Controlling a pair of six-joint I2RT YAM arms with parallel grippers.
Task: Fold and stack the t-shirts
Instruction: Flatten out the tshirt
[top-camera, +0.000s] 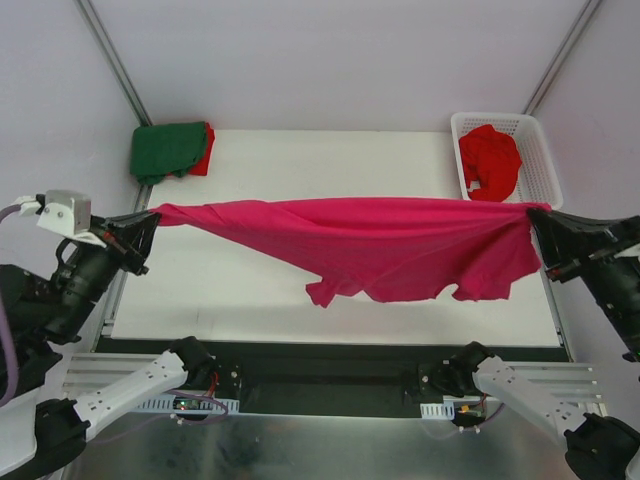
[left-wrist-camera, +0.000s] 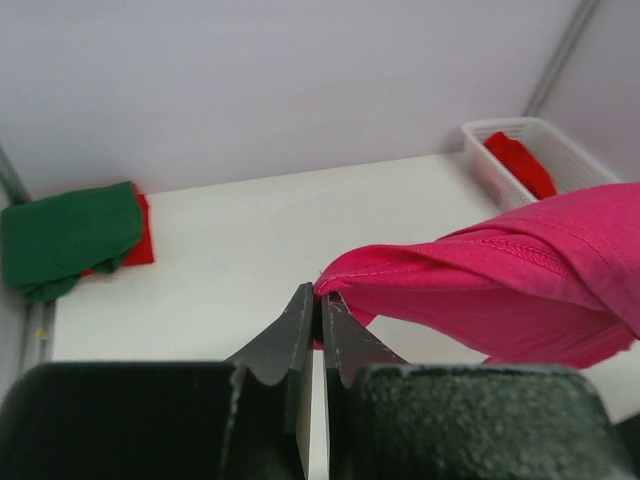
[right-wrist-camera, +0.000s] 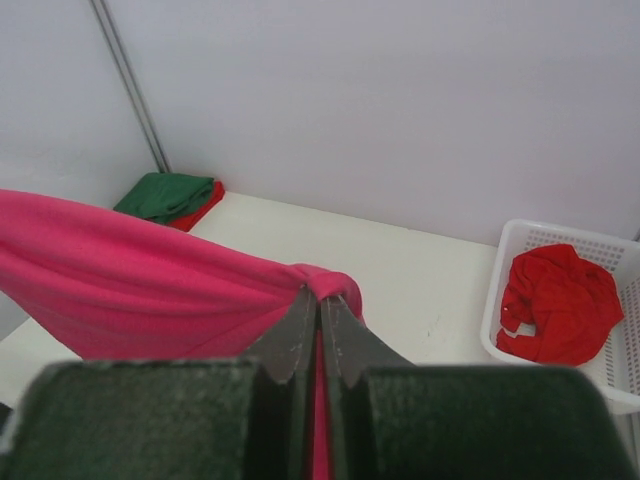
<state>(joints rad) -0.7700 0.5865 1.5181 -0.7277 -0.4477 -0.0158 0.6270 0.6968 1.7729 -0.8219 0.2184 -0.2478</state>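
The pink shirt (top-camera: 400, 240) hangs stretched between my jaws, left gripper (top-camera: 152, 222) and right gripper (top-camera: 530, 215) each pinched tight on an end, and it is not yet folded. Beyond my right jaws, the basket (top-camera: 540, 150) holds a crumpled red shirt (top-camera: 490, 160), waiting. Beyond my left, the green shirt (top-camera: 165, 150) sits on a folded red shirt (top-camera: 207, 152): the stack is begun.

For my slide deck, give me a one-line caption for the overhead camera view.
Left end effector and right end effector stretch the magenta t-shirt over the table; green t-shirt and basket behind.
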